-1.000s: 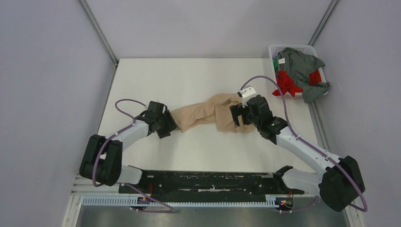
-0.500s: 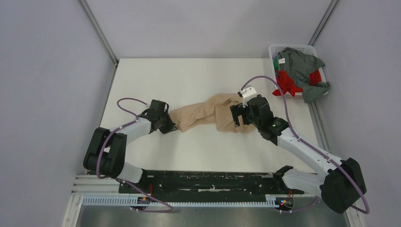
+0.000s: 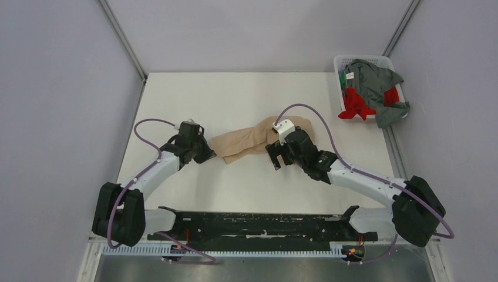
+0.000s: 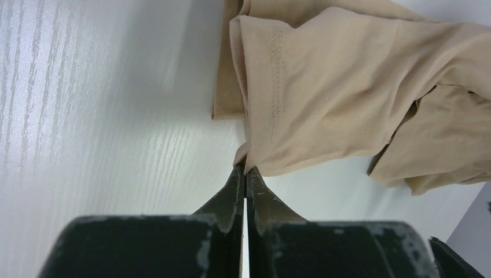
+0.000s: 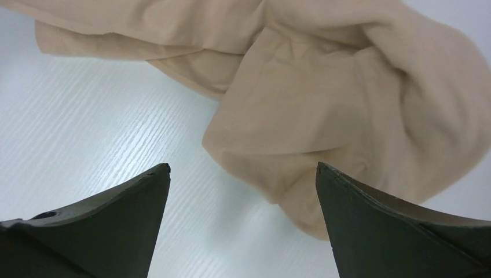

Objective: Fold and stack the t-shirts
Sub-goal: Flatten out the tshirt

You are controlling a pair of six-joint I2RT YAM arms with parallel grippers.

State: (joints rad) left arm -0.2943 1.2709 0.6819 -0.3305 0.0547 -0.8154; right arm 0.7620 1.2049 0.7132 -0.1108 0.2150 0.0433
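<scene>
Counter (image 3: pixel 235 100) with a bunched tan t-shirt (image 3: pixel 246 144)
White basket (image 3: pixel 343 61) at the far-right corner holds the grey-green t-shirt (image 3: pixel 376 79) and red t-shirt (image 3: pixel 354 104); left end effector (image 4: pixel 244 174) is clamped on the tan hem, right end effector (image 5: pixel 243 168) spread wide over its other end

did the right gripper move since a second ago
Yes. The right gripper, jaws open, has shifted left along the tan t-shirt, farther from the white basket.

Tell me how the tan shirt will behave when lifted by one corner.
Probably floppy: the tan shirt lies twisted in soft folds, so it should sag. Likely light, being thin cloth. Pushed, it would probably bunch, not slide.
</scene>
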